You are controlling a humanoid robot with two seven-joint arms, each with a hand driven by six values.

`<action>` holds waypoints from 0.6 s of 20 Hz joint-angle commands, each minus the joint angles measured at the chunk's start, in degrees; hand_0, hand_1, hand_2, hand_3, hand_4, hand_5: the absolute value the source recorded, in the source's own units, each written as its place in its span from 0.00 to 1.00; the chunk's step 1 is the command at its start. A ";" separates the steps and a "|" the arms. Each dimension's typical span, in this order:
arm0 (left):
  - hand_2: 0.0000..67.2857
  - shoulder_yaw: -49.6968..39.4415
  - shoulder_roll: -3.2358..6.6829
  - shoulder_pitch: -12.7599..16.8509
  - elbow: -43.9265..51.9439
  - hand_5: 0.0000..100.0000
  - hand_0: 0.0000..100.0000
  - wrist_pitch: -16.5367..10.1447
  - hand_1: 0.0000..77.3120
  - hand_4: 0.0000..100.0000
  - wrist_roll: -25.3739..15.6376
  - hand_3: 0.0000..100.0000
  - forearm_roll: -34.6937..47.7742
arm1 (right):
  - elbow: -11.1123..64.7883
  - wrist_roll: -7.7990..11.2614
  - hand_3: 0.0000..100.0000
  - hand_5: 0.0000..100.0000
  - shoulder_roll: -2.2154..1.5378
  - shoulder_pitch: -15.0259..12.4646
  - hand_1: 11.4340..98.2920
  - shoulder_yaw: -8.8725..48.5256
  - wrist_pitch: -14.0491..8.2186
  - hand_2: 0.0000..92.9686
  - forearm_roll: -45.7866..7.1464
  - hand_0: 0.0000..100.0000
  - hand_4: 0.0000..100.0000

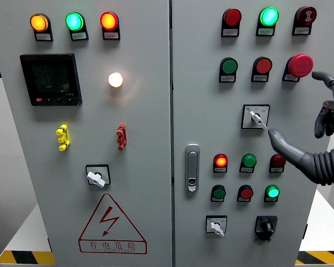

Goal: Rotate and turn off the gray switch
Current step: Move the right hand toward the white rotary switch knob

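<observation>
Right hand (317, 125), fingers spread, empty; thumb tip just lower-right of gray switch (256, 117), lever slanting toward it.

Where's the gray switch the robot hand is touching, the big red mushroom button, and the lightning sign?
gray switch (256, 118), head view, on its knob.
red mushroom button (300, 65), head view, on its cap.
lightning warning sign (112, 225), head view, on the bolt.

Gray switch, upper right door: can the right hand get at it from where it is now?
Probably yes. The right hand is already beside the gray switch, one fingertip at the tip of its lever. Nothing stands between them on the cabinet door. Its fingers are spread, with no grip on the lever yet.
</observation>
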 commanded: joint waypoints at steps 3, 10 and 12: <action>0.19 0.00 0.00 0.00 0.00 0.12 0.00 0.00 0.00 0.10 -0.07 0.18 0.00 | -1.38 -0.25 0.94 0.95 -0.15 0.18 0.42 0.01 0.00 0.37 0.09 0.00 0.95; 0.19 0.00 0.00 0.00 0.00 0.12 0.00 0.00 0.00 0.10 0.02 0.18 0.00 | -3.67 -0.25 0.93 0.94 -0.15 0.53 0.39 0.62 0.09 0.47 0.09 0.00 0.96; 0.19 0.00 0.00 0.00 0.00 0.12 0.00 0.00 0.00 0.10 -0.07 0.18 0.00 | -4.46 -0.25 0.93 0.94 -0.15 0.62 0.38 1.32 0.09 0.50 0.09 0.00 0.96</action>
